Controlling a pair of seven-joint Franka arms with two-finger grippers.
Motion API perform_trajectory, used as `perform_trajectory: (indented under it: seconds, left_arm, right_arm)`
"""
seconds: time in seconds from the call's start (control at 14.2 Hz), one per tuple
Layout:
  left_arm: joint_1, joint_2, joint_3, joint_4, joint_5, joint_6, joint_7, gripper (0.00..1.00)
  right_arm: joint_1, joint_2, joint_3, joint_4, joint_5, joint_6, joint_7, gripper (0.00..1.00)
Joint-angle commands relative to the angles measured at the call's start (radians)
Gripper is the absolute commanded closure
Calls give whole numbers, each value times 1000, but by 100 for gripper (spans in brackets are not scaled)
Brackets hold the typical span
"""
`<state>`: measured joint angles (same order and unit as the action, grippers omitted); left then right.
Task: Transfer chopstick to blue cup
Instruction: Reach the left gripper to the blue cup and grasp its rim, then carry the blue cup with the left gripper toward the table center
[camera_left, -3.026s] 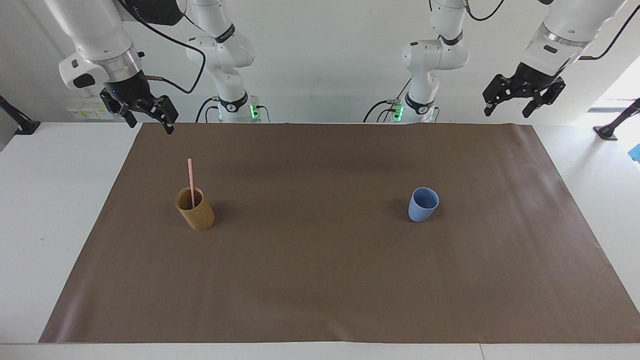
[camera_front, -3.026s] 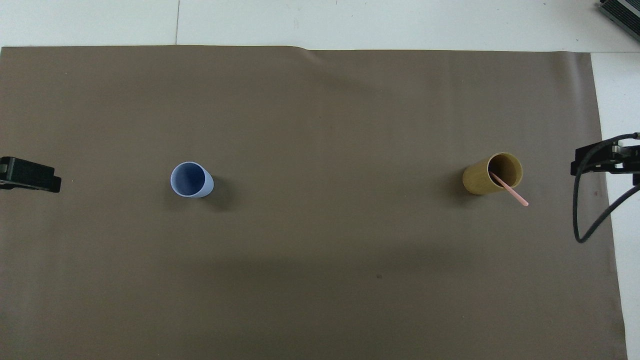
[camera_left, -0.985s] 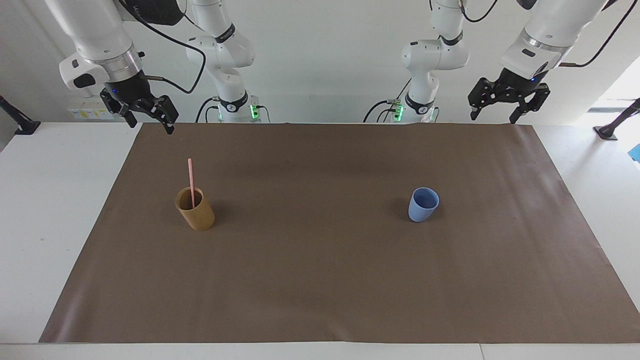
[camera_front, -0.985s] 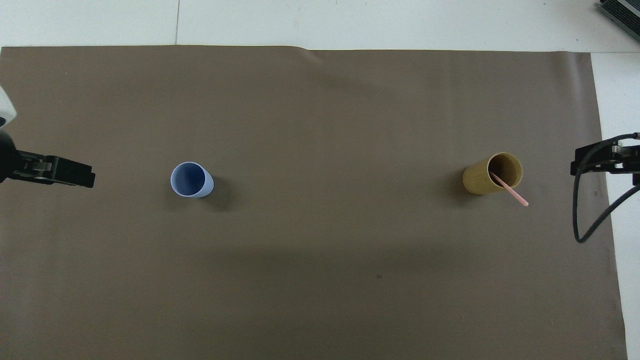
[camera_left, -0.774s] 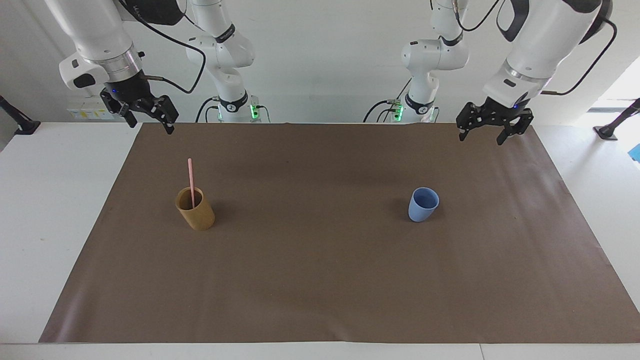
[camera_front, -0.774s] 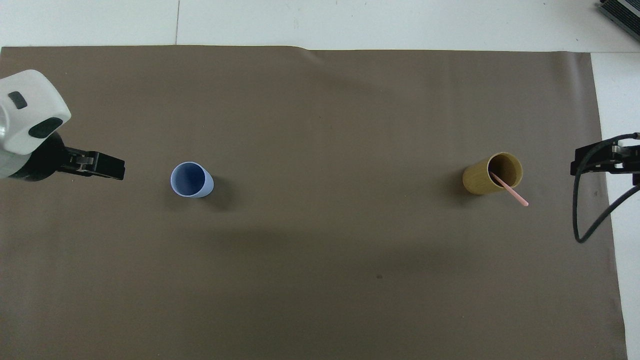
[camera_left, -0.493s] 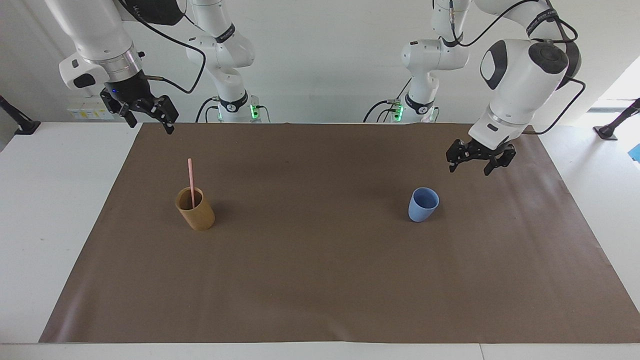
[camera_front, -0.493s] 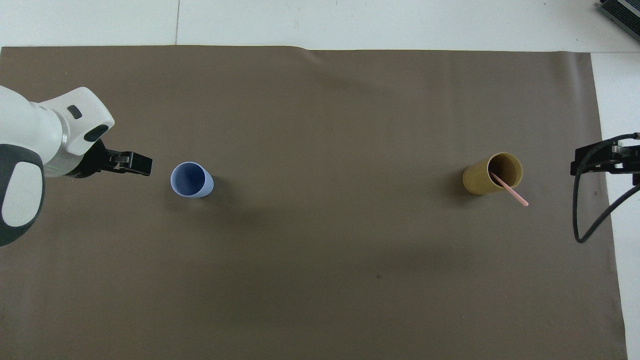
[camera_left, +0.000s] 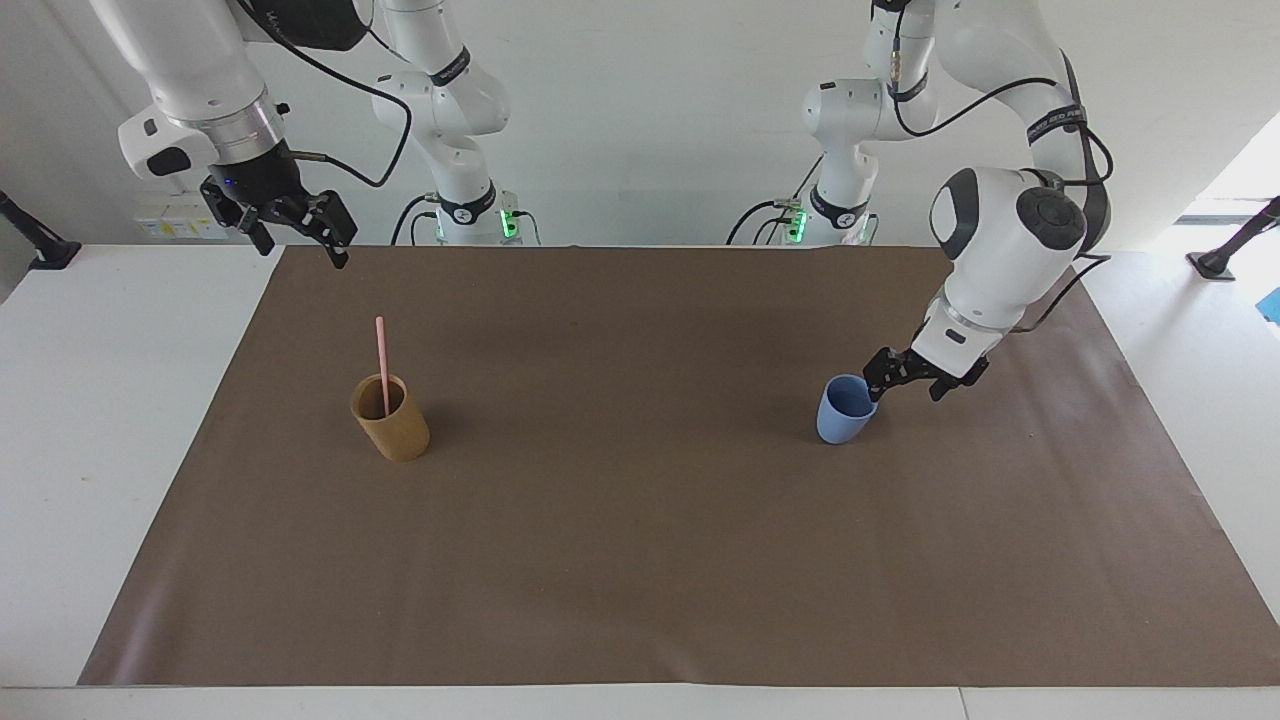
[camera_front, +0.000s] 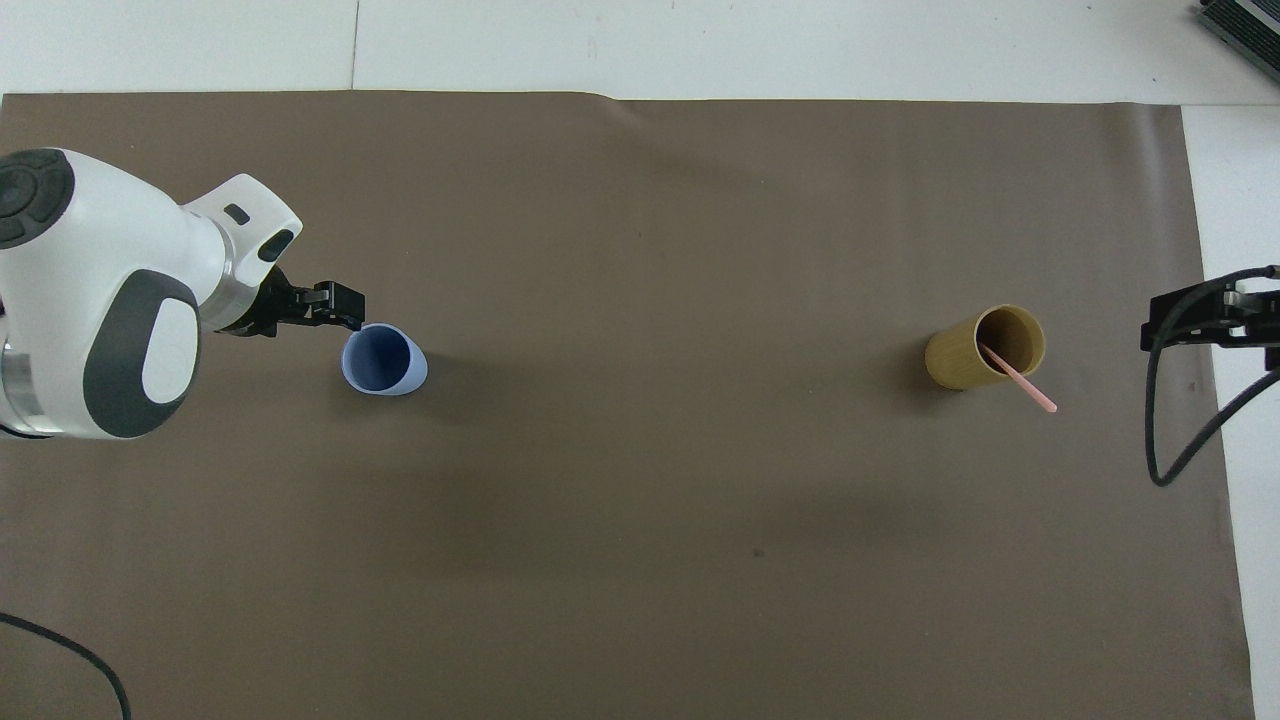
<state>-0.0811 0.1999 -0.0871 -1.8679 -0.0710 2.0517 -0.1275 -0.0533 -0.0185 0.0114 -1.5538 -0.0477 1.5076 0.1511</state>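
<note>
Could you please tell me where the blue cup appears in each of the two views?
Facing view: blue cup toward the picture's right, beside the left gripper.
Overhead view: blue cup toward the picture's left, beside the same gripper.
Shared landmark: the tan cup holding the chopstick.

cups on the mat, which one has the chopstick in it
The tan cup toward the right arm's end holds the chopstick; the blue cup is empty.

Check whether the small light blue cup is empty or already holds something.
Empty. The small light blue cup shows only its bare inside from overhead; the thin pink chopstick stands in the tan cylindrical cup.
</note>
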Motion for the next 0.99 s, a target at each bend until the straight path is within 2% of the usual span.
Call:
perform_trajectory:
  seconds: [0.0,0.14,0.63,0.7,0.84,0.91]
  left_arm:
    - [-37,-17,14,-65,-15,27,-17,0]
    - [-40,-33,14,-105,-15,39,-18,0]
    - [-32,-53,12,-145,-15,44,6,1]
    - [-32,-53,12,-149,-15,44,6,9]
    - [-35,-57,12,-152,-21,44,3,33]
    - [-37,-59,12,-152,-33,44,2,49]
  right_arm:
    - [-2,9,9,17,6,-14,-16,0]
    - [0,8,10,17,6,-17,-21,0]
    - [1,8,12,17,6,-17,-15,0]
    - [1,8,15,17,6,-17,-15,0]
    - [1,5,15,12,6,-17,-16,0]
    - [3,3,15,8,6,-17,-16,0]
